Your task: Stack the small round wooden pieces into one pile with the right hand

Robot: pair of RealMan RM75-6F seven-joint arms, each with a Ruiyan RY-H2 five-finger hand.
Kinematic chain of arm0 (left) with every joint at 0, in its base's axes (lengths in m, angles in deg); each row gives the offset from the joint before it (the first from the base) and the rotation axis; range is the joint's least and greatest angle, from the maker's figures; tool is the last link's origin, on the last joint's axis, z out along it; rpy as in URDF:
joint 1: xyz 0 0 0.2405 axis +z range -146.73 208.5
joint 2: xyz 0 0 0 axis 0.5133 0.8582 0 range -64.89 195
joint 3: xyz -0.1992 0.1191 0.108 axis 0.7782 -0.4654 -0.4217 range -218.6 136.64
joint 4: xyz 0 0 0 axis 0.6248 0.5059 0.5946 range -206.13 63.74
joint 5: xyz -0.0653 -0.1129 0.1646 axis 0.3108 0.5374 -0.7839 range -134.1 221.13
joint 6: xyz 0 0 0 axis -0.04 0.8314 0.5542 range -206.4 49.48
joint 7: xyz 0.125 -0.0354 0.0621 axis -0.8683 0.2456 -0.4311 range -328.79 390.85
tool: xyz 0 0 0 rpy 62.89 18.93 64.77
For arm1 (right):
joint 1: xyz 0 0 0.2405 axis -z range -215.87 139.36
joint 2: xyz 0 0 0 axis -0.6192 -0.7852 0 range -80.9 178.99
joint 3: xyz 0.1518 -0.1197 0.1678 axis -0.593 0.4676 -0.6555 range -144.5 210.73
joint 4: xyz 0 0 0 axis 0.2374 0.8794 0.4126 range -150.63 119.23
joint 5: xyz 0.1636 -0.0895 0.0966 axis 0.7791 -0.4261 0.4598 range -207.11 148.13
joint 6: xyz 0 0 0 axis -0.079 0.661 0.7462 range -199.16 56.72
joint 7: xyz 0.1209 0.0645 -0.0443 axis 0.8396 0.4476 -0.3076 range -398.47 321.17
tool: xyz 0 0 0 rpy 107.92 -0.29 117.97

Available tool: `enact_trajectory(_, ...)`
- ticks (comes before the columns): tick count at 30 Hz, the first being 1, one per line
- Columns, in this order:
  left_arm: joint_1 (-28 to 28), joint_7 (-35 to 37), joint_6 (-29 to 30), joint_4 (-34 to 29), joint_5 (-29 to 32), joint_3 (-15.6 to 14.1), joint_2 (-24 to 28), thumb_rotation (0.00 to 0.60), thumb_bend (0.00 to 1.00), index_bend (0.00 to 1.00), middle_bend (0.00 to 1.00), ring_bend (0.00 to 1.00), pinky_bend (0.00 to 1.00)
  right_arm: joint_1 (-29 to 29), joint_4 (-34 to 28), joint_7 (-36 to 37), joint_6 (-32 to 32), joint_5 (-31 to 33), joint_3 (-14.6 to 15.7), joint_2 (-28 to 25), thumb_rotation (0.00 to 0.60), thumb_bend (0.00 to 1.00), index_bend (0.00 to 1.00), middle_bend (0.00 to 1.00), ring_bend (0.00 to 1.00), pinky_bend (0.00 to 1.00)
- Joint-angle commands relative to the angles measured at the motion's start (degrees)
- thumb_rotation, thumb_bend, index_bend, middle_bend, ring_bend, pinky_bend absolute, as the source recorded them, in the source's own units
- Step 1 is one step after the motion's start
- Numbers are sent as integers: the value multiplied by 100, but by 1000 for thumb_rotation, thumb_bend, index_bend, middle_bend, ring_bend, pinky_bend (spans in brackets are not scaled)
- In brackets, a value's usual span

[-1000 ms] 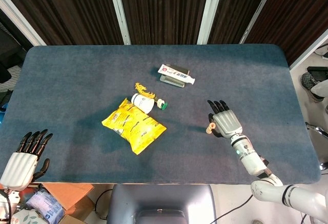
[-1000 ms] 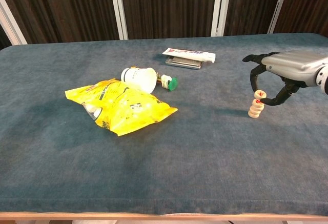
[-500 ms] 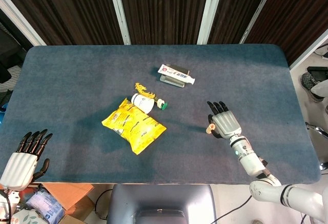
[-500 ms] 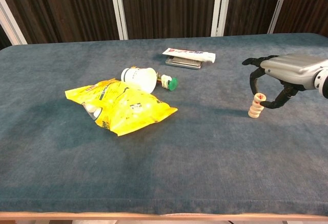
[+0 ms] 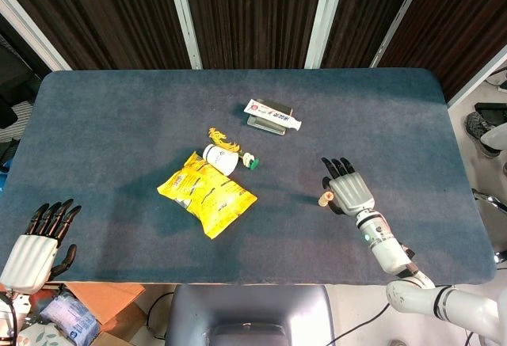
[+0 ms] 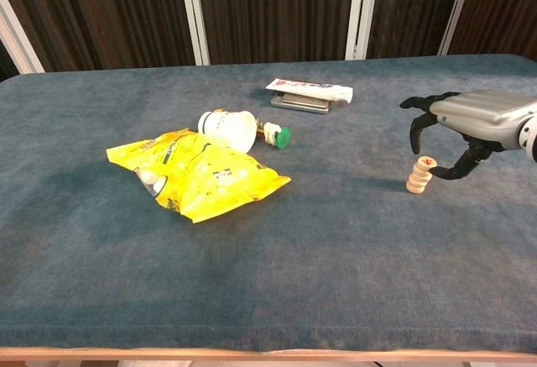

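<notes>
The robot's right hand [image 6: 470,128] hovers over a short pile of small round wooden pieces [image 6: 418,175] on the blue-grey table [image 6: 268,258], its fingers spread and curved in an arch and holding nothing. In the chest view the pile stands just below and to the thumb side of the palm, the top piece showing a red mark and sitting slightly off-centre so the column leans a little. A fingertip hangs near the top of the pile, and whether it touches cannot be told; the head view shows the pile [image 5: 323,199] close beside the hand [image 5: 349,188].

The stacking looks all but done, with no loose wooden piece visible elsewhere, so the step in hand appears to be letting go cleanly. That calls for lifting straight up, fingers kept wide, so nothing brushes the leaning top piece and topples the column.

Well away to the thumb side lie a yellow snack bag [image 6: 197,174], a white bottle, a small bottle with a green cap and a toothpaste tube [image 6: 310,90] on a dark flat object. The left hand [image 5: 36,245] rests off the table's near corner, fingers straight, gripping nothing.
</notes>
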Motion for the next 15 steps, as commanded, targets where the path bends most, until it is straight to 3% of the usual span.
enact_trajectory(1,2,12,8,-3,-12,-6,6,600,524,0,0,22,26,25,-67,60,38,-45,20,-64,600,460,507,19,0,0)
enact_trajectory(4,12,17,32,3,-32,-13,7,600,525,0,0,21,26,132,-240,132,230,-159,69,-186,600,461,479,21,0,0)
enact_trajectory(7,13,24,22,10,-24,-18,16,600,525,0,0,22,26,455,-721,185,731,-348,201,-493,600,460,374,4,0,0)
enact_trajectory(12,26,-14,16,6,47,5,18,600,524,0,0,21,26,1412,-2117,121,1907,-895,852,-1478,600,364,94,0,0,0)
enact_trajectory(15,33,-74,29,-6,42,8,-4,600,524,0,0,22,26,2065,-2302,532,2739,-1425,1240,-1793,600,353,45,0,0,0)
